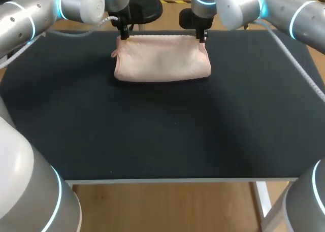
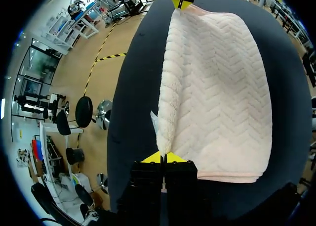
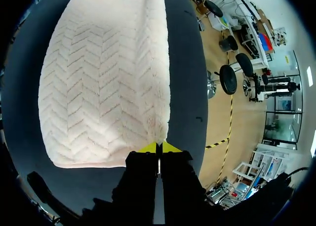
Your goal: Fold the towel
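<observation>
A pale pink towel [image 1: 162, 58] with a zigzag weave lies folded at the far middle of the black table [image 1: 162, 130]. My left gripper [image 1: 123, 36] is shut on the towel's far left corner, and my right gripper [image 1: 202, 38] is shut on its far right corner. In the left wrist view the towel [image 2: 217, 87] stretches ahead of the left gripper [image 2: 163, 158], whose yellow tips pinch the raised edge; my other arm's gripper [image 2: 178, 2] shows at the far end. The right wrist view has the towel [image 3: 108, 82] running ahead of the right gripper [image 3: 159, 147], pinched the same way.
The table's far edge [image 1: 162, 32] runs just behind both grippers. Bare black tabletop extends from the towel toward the near edge [image 1: 162, 180] and out to both sides.
</observation>
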`<action>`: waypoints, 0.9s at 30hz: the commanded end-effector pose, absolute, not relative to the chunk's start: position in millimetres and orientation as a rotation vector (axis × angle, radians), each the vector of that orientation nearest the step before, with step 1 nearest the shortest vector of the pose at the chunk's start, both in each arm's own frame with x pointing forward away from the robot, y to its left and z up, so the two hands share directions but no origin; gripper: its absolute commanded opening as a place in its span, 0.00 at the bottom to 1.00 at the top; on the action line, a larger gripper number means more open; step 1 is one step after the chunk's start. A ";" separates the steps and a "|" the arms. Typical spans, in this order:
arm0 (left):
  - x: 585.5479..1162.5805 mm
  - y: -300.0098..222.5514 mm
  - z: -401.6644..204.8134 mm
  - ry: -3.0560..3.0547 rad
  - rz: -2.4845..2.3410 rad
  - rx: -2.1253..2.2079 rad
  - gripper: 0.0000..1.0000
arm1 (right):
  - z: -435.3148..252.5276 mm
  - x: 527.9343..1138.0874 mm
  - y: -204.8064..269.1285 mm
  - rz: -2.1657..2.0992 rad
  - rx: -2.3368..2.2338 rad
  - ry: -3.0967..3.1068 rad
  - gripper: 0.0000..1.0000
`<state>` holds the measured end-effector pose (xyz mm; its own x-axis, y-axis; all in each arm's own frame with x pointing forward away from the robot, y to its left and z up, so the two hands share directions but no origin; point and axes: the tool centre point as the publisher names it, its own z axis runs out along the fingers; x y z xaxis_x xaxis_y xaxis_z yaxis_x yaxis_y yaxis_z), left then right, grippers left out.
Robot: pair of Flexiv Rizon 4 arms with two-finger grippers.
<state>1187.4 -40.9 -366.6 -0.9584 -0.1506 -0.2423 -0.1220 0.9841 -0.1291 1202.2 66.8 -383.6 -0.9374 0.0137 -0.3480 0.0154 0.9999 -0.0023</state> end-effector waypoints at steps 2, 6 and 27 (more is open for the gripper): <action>1200.3 -42.7 -376.8 2.962 -0.178 -0.210 1.00 | -398.4 1219.8 70.0 -0.014 0.028 2.793 1.00; 1202.1 -39.1 -377.8 2.966 -0.201 -0.234 1.00 | -396.3 1220.1 67.3 0.026 0.065 2.759 1.00; 1132.7 -16.5 -313.8 2.840 -0.756 -0.114 1.00 | -351.5 1178.5 51.4 0.085 0.032 2.682 1.00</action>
